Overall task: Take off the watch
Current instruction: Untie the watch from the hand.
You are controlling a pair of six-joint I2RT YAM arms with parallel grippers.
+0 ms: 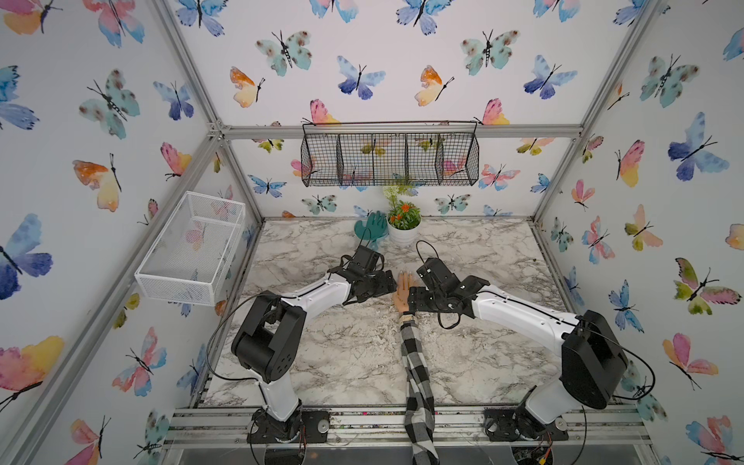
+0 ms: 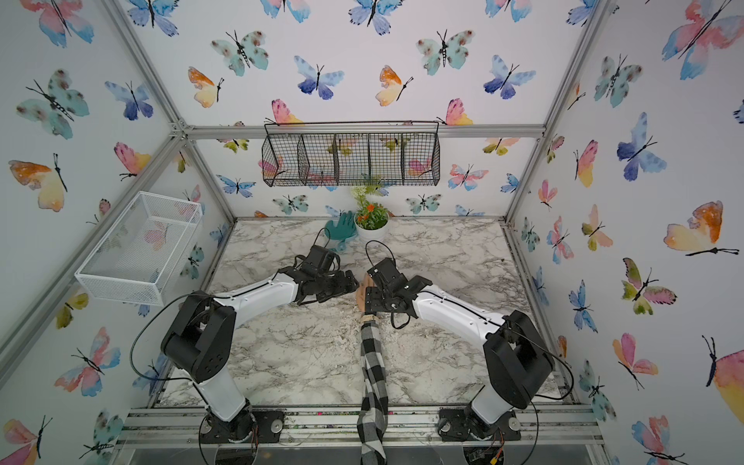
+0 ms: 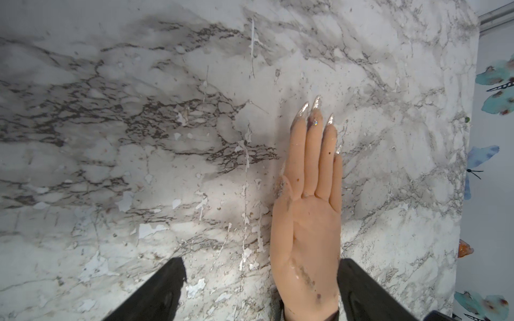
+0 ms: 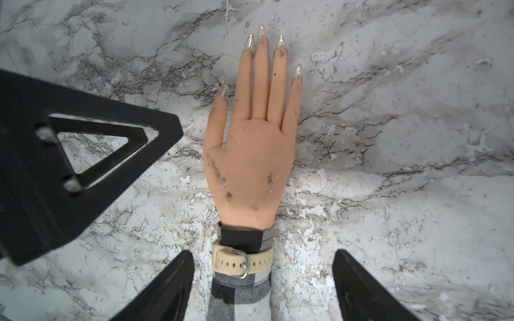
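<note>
Watch (image 4: 242, 262): strapped over the checked sleeve (image 4: 239, 300) below the mannequin hand (image 4: 250, 161), flat on the worktop (image 4: 403, 208). Right claw (image 4: 262, 253) open astride it, left claw (image 3: 261, 261) open astride the hand; both empty.

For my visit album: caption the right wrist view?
Open right gripper flanks the beige watch buckled over a checked sleeve, mannequin hand flat on a marble table.
</note>
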